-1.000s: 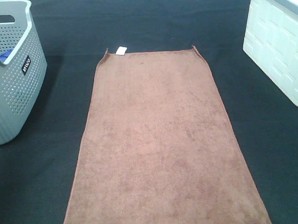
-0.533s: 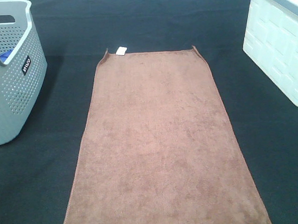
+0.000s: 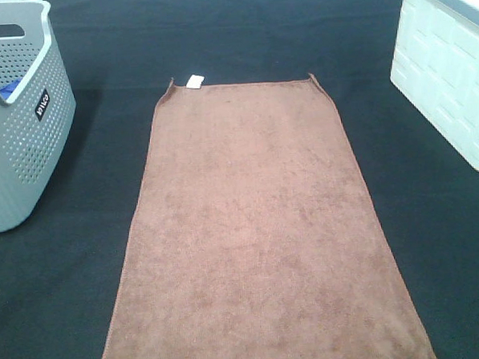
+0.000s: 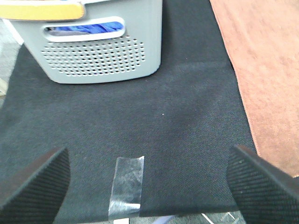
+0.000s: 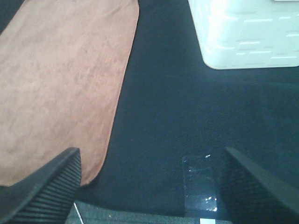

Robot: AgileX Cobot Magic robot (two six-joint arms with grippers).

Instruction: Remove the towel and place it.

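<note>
The reddish-brown towel [image 3: 258, 227] lies flat and spread out on the black table cover, running from the near edge toward the back, with a small white tag [image 3: 194, 81] at its far left corner. It also shows in the left wrist view [image 4: 266, 70] and in the right wrist view [image 5: 60, 79]. My left gripper [image 4: 149, 186] is open and empty over the black cover beside the towel's left edge. My right gripper [image 5: 154, 186] is open and empty near the towel's near right corner. Neither gripper shows in the high view.
A grey perforated basket [image 3: 15, 119] stands at the back left with a blue item [image 3: 8, 89] inside; it also shows in the left wrist view [image 4: 103, 46]. A white box [image 3: 451, 72] stands at the back right. Clear tape strips [image 4: 127, 186] [image 5: 198, 186] sit at the cover's near edge.
</note>
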